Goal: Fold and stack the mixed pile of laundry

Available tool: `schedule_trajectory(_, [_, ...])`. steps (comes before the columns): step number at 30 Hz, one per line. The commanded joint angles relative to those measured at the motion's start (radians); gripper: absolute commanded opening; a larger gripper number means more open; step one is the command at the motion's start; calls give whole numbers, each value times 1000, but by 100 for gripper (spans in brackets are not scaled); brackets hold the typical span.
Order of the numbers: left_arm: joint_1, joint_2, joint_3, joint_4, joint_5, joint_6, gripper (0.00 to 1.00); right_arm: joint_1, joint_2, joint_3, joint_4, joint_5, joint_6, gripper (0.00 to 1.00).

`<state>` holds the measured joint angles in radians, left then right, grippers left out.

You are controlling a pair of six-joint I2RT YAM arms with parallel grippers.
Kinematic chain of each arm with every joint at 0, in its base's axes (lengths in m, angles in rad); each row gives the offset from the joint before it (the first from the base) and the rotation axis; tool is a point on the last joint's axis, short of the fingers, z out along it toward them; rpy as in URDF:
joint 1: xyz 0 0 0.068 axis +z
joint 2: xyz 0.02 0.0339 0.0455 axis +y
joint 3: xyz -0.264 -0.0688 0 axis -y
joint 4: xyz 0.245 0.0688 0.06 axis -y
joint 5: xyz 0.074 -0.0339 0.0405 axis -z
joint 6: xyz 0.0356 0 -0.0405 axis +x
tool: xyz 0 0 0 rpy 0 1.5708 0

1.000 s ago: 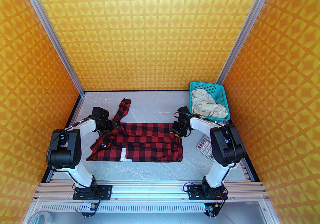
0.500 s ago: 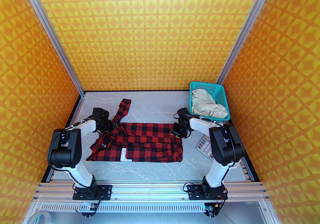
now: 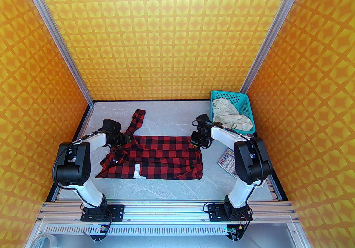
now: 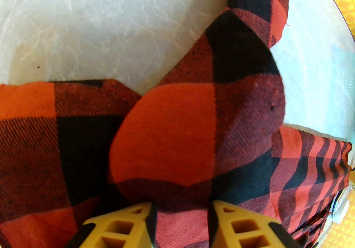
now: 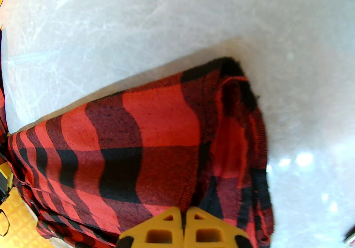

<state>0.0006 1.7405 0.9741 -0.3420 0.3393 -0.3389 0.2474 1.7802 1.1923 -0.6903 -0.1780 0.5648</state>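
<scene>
**Both grippers at the far edge of the checked shirt**

You have two garments, one basket, one calculator and two grippers to count.

The red-and-black checked shirt (image 3: pixel 155 158) lies spread across the middle of the grey marbled worktop (image 3: pixel 172 119), white lettering near its front hem and one sleeve trailing off from its far left corner. The cream garment (image 3: pixel 230 116) sits crumpled in the teal basket (image 3: pixel 246 105), beyond the shirt's far right corner. The grey calculator (image 3: pixel 227 162) lies flat just to the right of the shirt, partly under your right arm.

Your left gripper (image 4: pixel 181 208) is at the shirt's far left corner, by the sleeve. Its jaws stand partly open, with a bulging fold of the checked cloth lying loose between them.

Your right gripper (image 5: pixel 183 215) is at the shirt's far right corner. Its yellow fingers are pressed together on the doubled edge of the cloth; you cannot tell whether any layer is nipped between them.

Orange and yellow patterned walls (image 3: pixel 166 33) enclose the worktop behind the shirt and to either side.
</scene>
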Motion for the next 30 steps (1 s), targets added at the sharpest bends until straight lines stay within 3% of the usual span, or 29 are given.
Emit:
schedule_trajectory(1, [0,-34,-12,-13,7,-7,39,3,-19,20,-55,107,-61,0])
schedule_trajectory(4, [1,-77,7,-42,9,1,45,2,-18,-9,-26,128,-86,0])
schedule_trajectory(8, [1,-121,75,-86,13,12,51,4,22,-54,29,64,-87,2])
schedule_trajectory(10, [1,-116,132,-107,14,28,56,10,41,-80,52,51,-80,23])
schedule_trajectory(12, [1,-80,202,-140,12,56,58,13,41,-91,58,42,-77,35])
schedule_trajectory(19, [-7,180,483,-167,-11,142,61,14,-42,-64,-14,58,-92,46])
schedule_trajectory(30, [-49,625,1011,-355,-16,185,60,14,-145,3,-81,41,-97,47])
